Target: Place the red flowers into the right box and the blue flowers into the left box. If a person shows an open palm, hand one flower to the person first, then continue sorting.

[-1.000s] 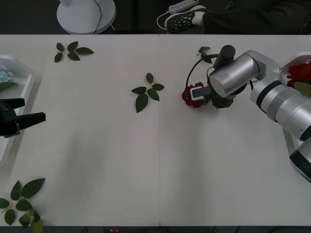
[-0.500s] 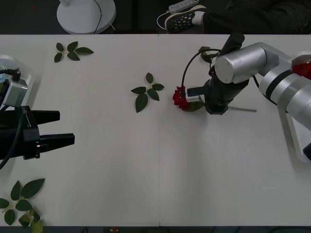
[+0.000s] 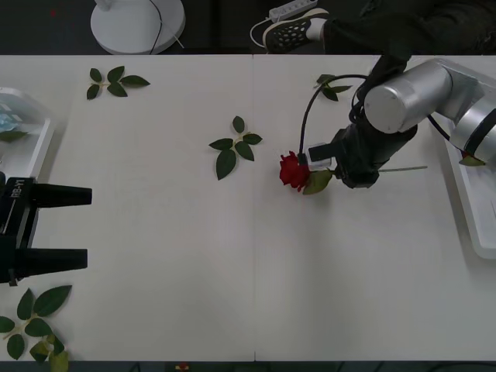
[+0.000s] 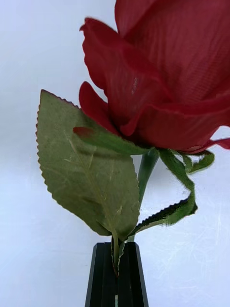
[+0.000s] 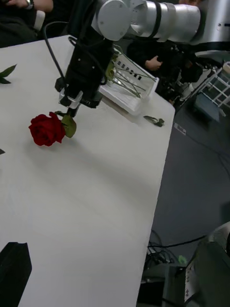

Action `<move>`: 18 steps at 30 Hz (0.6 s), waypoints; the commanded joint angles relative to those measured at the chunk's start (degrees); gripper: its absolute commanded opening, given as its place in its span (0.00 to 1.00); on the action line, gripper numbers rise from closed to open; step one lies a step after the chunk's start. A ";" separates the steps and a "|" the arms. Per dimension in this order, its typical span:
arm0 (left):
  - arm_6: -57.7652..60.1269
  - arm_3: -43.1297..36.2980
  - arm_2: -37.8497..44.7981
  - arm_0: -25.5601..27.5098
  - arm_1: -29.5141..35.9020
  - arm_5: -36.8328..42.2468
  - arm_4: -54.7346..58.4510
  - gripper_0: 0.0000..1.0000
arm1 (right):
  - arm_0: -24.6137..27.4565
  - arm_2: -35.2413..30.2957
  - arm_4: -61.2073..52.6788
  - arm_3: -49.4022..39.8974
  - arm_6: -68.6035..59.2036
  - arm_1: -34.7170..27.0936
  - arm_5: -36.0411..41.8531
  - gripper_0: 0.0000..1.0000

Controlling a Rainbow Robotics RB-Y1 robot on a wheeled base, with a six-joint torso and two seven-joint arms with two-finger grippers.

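1. Jaws of the right gripper (image 4: 116,268) are pinched together on the stem of a red rose (image 3: 294,170), right below its leaf (image 4: 88,175).
2. That rose's bloom is held just beside the gripper over the white worktop (image 3: 194,256), with its stem running under the gripper toward the right tray (image 3: 469,209).
3. From the left wrist view, the same rose (image 5: 46,129) hangs from the right gripper (image 5: 72,108), its bloom close over the worktop; I cannot tell if it touches.
4. Left gripper (image 3: 66,229) sits well away from the rose at the opposite worktop edge, its two black fingers (image 3: 58,195) held apart with nothing between them.
5. Left tray (image 3: 35,147) is just beyond that gripper, with a pale blue flower (image 3: 9,120) inside it.
6. Loose leaf sprigs (image 3: 235,146) lie near the rose, on the side away from the right gripper.
7. A sneaker (image 3: 291,31) shows past the worktop's far edge, beyond the rose.
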 commanded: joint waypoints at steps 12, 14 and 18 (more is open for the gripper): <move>-2.04 3.58 -10.09 -6.69 3.18 -1.88 9.26 1.00 | 3.71 8.06 2.21 -0.39 0.19 -5.38 -14.35 1.00; -2.04 3.58 -10.09 -7.75 2.39 -1.88 9.52 1.00 | 3.71 7.71 0.98 -2.24 0.19 -6.87 -14.35 1.00; -2.04 3.76 -10.00 -8.01 2.13 -2.67 9.70 1.00 | 3.71 6.48 -1.39 -7.78 0.19 -11.09 -14.35 1.00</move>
